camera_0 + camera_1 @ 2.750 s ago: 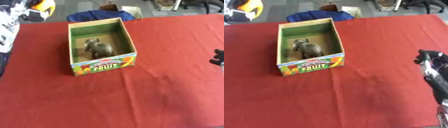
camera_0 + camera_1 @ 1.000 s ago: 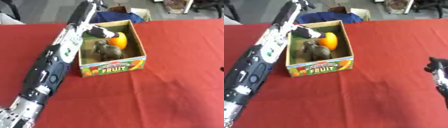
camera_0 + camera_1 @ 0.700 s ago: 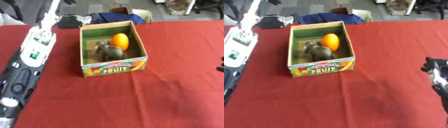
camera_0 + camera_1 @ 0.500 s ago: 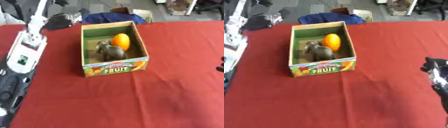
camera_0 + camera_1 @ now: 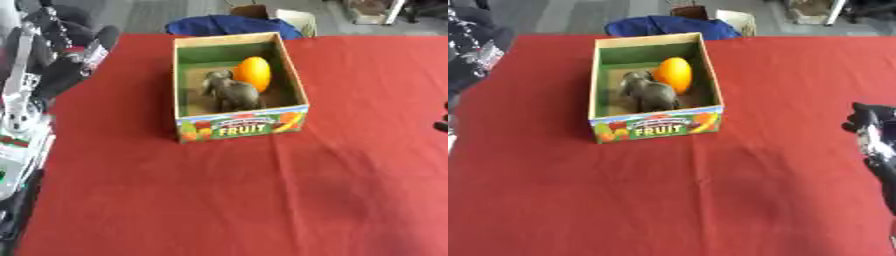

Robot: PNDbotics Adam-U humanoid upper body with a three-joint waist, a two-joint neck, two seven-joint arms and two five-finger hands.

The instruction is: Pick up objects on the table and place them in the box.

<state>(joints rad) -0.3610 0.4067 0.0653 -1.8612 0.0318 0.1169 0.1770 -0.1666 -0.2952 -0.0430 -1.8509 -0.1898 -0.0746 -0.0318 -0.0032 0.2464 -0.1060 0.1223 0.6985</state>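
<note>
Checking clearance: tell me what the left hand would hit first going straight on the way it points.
Probably nothing: the left hand points away, left of the box, toward the far edge of the table, though depth is unclear.

Matt red cloth table cover [image 5: 262, 200], printed cardboard box [image 5: 241, 126], smooth glossy orange fruit [image 5: 253, 73].

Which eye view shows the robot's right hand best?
The right eye view: the right hand shows at the right edge above the red table, though finger pose is unclear. The left eye view catches only a dark sliver at its right edge.
</note>
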